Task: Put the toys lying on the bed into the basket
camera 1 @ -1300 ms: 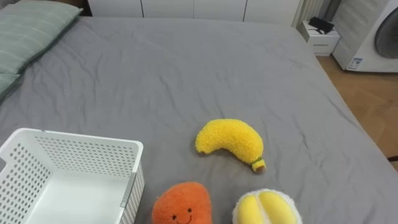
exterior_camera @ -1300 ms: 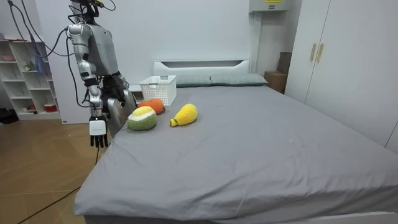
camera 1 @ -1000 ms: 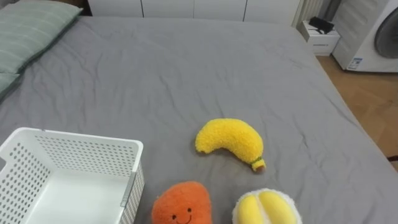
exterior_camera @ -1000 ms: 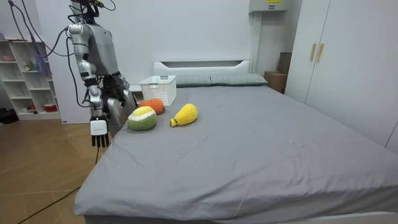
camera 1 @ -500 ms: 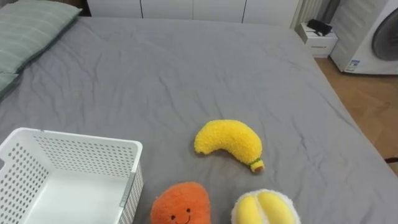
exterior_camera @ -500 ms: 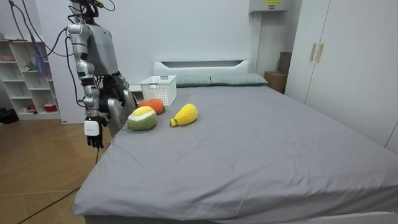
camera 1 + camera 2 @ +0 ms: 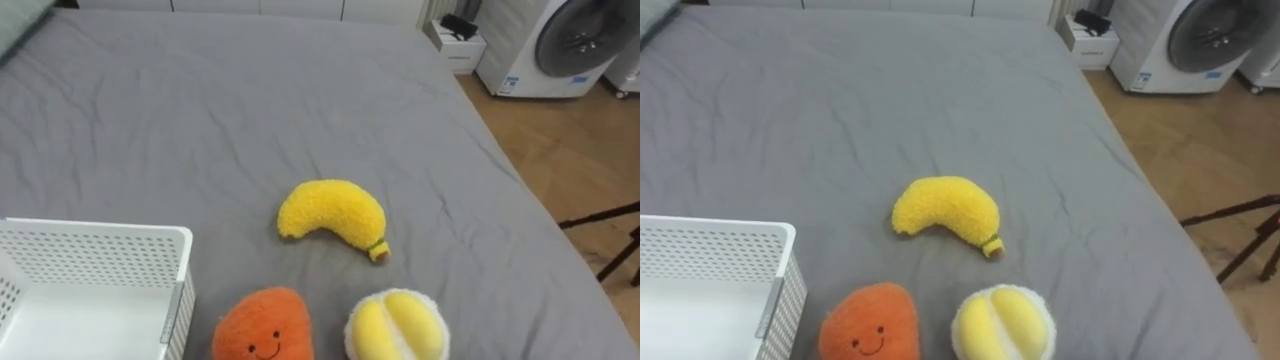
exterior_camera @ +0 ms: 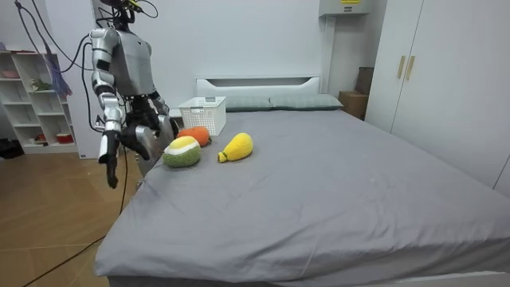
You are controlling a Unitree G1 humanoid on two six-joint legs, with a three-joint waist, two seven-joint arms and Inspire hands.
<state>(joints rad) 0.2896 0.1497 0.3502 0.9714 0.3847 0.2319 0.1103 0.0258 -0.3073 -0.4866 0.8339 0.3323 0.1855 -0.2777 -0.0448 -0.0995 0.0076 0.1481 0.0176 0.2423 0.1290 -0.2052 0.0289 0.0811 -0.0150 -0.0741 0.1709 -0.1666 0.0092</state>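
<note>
The banana (image 7: 330,213) lies on the grey bed (image 7: 250,100) with its long axis running across the robot's view. Its blunt end is to the left, its brown-tipped stem points right and toward the robot, and its arch bows away from the robot. Nearer the robot, just beside each other, sit an orange toy (image 7: 262,325) with a smiling face and a round yellow-and-white toy (image 7: 397,327), so there are three toys in all. One white perforated basket (image 7: 100,231) stands to their left, close to the orange toy, and all three toys lie outside it on the sheet.

In the room view the robot stands at the bed's side by the toys. Its right hand (image 8: 110,163) is a little above the bed's height with fingers slanting down, holding nothing. Its left hand (image 8: 170,126) is low by the bed's edge near the basket, and whether it is open or closed cannot be told. A washing machine (image 7: 575,40) stands beyond the bed.
</note>
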